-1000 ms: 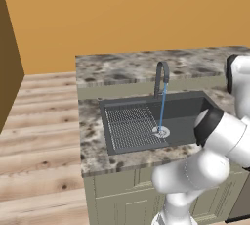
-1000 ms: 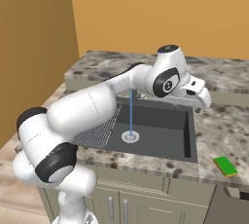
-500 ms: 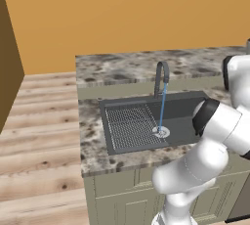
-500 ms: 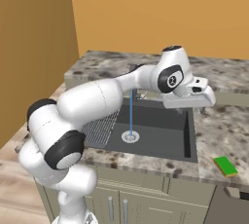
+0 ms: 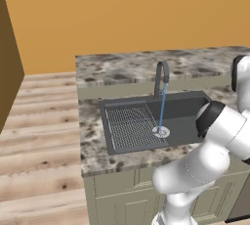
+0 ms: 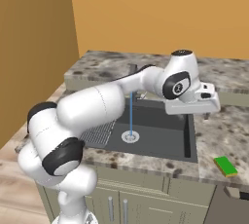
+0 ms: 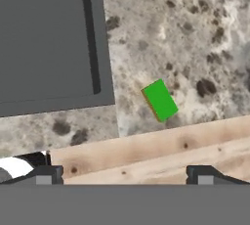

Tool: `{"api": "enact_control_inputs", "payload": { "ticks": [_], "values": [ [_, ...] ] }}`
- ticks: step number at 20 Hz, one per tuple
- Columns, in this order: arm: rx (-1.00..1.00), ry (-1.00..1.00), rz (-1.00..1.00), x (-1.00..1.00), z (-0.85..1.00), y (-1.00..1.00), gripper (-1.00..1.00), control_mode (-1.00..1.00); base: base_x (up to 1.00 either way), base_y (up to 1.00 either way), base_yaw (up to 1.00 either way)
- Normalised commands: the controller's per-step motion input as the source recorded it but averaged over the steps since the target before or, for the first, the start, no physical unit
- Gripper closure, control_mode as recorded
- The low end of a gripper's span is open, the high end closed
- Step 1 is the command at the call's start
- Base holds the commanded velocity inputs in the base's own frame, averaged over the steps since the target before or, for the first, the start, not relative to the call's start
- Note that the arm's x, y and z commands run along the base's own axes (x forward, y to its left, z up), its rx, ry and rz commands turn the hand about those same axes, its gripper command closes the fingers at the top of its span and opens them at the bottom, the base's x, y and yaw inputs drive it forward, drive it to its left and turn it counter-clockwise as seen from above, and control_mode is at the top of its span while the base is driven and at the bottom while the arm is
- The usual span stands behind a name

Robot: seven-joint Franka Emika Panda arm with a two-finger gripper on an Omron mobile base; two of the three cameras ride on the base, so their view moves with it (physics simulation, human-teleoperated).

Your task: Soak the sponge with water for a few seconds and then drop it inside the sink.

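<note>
Gripper point(image 7: 122, 172) spread wide, holding nothing. Green sponge point(image 7: 159, 100) lies at frame centre on the worktop point(image 7: 195, 48), long axis running upper left to lower right.

Orange wall point(image 5: 122, 9), plank floor point(image 5: 39, 136), granite counter point(image 5: 93, 136)

Sponge point(image 7: 159, 100): lies alone on bare counter point(image 7: 195, 33), open from above.
Sink point(image 7: 44, 43): rim beside it.
Water point(image 6: 131, 112): falls mid-basin under faucet point(image 5: 161, 76).

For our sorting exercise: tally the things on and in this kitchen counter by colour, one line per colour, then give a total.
Green: 1, the sponge
Dark grey: 2, the sink and the faucet
Light blue: 1, the water
Total: 4
</note>
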Motion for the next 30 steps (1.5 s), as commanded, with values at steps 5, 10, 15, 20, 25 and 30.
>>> {"api": "enact_control_inputs", "payload": {
  "ticks": [5,10,15,20,25,30],
  "values": [
    [0.01,0.09,0.27,-0.02,-0.07,-0.03,-1.0,-1.0,0.0,0.0,0.0],
    [0.0,0.18,0.29,0.0,-0.09,-0.06,-1.0,-1.0,0.0,0.0,0.0],
    [0.03,0.05,0.16,-0.02,-0.13,-0.36,-1.0,-1.0,0.0,0.0,0.0],
    [0.09,0.0,0.03,0.0,-0.12,-0.36,-1.0,-1.0,0.0,0.0,0.0],
    [0.04,0.0,0.0,0.05,-0.03,-0.14,-1.0,-1.0,0.0,0.0,0.0],
    [0.03,-0.05,-0.01,0.1,-0.03,-0.08,-1.0,-1.0,0.0,0.0,0.0]
  ]
}}
